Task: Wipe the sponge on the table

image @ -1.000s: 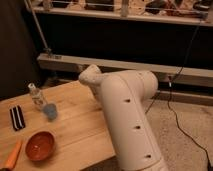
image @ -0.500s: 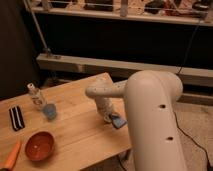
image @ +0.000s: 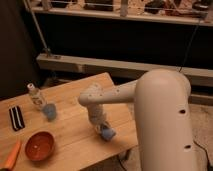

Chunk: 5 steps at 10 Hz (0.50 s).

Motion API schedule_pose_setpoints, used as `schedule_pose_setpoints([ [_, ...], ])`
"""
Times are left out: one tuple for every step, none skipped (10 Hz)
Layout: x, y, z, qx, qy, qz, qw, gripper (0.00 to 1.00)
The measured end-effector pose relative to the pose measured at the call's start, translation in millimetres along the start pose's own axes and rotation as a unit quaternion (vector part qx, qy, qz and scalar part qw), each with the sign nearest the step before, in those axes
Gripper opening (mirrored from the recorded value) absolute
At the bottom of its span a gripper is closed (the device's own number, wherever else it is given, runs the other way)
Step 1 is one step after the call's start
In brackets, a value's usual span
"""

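Note:
The light-blue sponge (image: 108, 134) rests on the wooden table (image: 75, 127) near its front right part. My gripper (image: 103, 130) points down from the white arm (image: 160, 115) and is shut on the sponge, pressing it against the tabletop. The arm's large white body fills the right side of the view and hides the table's right end.
On the left of the table stand a clear bottle (image: 34, 95) and a small blue cup (image: 50, 111). A black striped object (image: 17, 118), an orange bowl (image: 39, 145) and an orange stick-like thing (image: 12, 158) lie nearer the front left. The table's front edge runs just below the sponge.
The arm has swung further over the table. The gripper and the sponge have shifted left and toward the front edge.

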Motion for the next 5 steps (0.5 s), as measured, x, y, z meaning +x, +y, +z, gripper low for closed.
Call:
schedule_pose_setpoints([
  [-4, 17, -4, -0.006, -0.003, -0.025, 0.9997, 0.00],
  [-8, 30, -6, -0.010, -0.004, -0.045, 0.9989, 0.00],
  [-13, 44, -8, -0.014, -0.004, -0.063, 0.9979, 0.00],
  [-21, 58, -9, -0.018, -0.006, -0.083, 0.9964, 0.00],
  [-32, 74, -11, -0.021, -0.009, -0.103, 0.9944, 0.00],
])
